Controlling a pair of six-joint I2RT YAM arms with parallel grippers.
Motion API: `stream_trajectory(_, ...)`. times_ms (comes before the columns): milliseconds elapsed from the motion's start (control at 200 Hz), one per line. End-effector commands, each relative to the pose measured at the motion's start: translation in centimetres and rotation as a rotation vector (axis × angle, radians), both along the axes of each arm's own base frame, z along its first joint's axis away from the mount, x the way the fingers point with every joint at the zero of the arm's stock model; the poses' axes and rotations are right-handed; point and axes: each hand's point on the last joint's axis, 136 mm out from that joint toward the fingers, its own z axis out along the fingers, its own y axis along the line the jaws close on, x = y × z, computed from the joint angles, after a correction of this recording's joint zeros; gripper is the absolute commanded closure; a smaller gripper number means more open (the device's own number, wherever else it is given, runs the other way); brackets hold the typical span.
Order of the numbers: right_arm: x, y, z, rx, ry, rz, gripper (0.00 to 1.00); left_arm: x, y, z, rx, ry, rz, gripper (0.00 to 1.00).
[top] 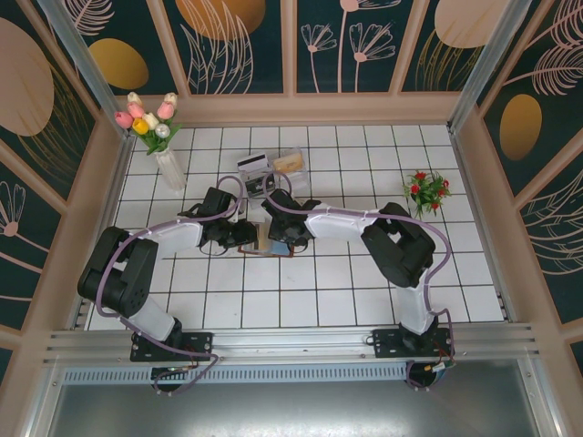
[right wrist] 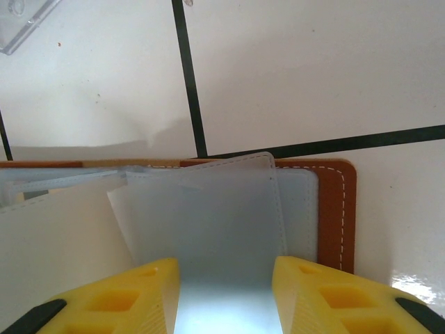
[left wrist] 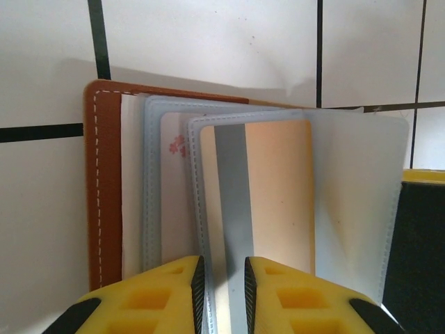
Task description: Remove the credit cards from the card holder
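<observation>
The card holder lies open on the tiles at mid-table, its brown stitched rim to the left and its blue-grey sleeves fanned up. A peach credit card with a grey stripe sits in the front sleeve. My left gripper is part open over that card's near edge together with the sleeve's stitched edge. A second card with a small red print is behind it. My right gripper stands open over a translucent sleeve, beside the holder's brown rim. Both grippers meet over the holder.
A clear plastic tray holding flat cards stands behind the holder, and its corner appears in the right wrist view. A vase of tulips stands at back left, a small red-flowered plant at right. Wooden walls ring the tiled floor.
</observation>
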Motion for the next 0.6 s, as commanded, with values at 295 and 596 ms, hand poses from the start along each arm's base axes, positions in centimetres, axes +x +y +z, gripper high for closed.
stream_trajectory(295,-0.5,-1.0,1.8,0.048,-0.031,-0.004,0.58,0.9,-0.4,0.9,-0.015,-0.030,-0.008,0.75)
stream_trajectory(596,0.2,1.4,8.8,0.244,-0.243,0.125,0.58,0.9,-0.9,0.9,-0.038,-0.025,-0.019,0.78)
